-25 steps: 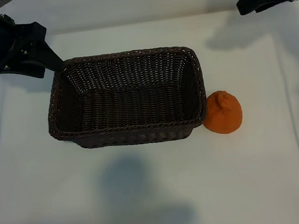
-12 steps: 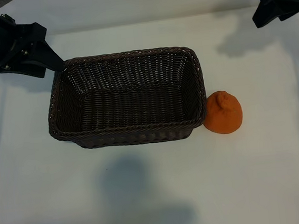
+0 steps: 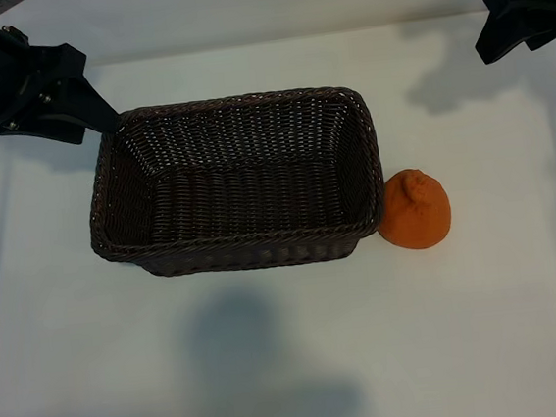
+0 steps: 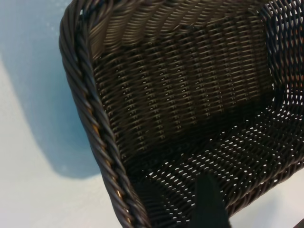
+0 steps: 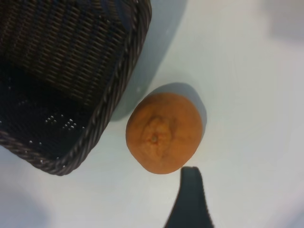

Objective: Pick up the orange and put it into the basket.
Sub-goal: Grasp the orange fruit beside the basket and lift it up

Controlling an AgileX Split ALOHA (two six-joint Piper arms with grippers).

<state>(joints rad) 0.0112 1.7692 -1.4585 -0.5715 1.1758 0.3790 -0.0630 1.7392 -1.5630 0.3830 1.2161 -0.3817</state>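
- White tabletop (image 3: 274, 367) fills the scene, bare apart from a dark wicker basket (image 3: 113, 234) and an orange (image 3: 414, 210) with soft shadows around them.
- Nothing of the task is done as yet: the orange sits on the table, touching or just beside the basket's right end wall, bump upward, and the basket holds nothing.
- Right claw (image 3: 521, 17) hangs well above and behind the orange at the far right corner, holding nothing; it stands open, though only one dark fingertip (image 5: 190, 199) shows in its wrist view, with the orange just ahead of it.
- Left claw (image 3: 102, 117) hovers at the basket's far left corner, fingers spread fairly wide with nothing between them, looking down into the weave; it seems parked.
- Left to do, as I judge it: bring the right claw down over the orange, close on it, lift, carry it over the rim and let go.
- Main obstacle is the basket wall: with the fruit pressed so close, a finger on that side has little room and could catch the braided rim.
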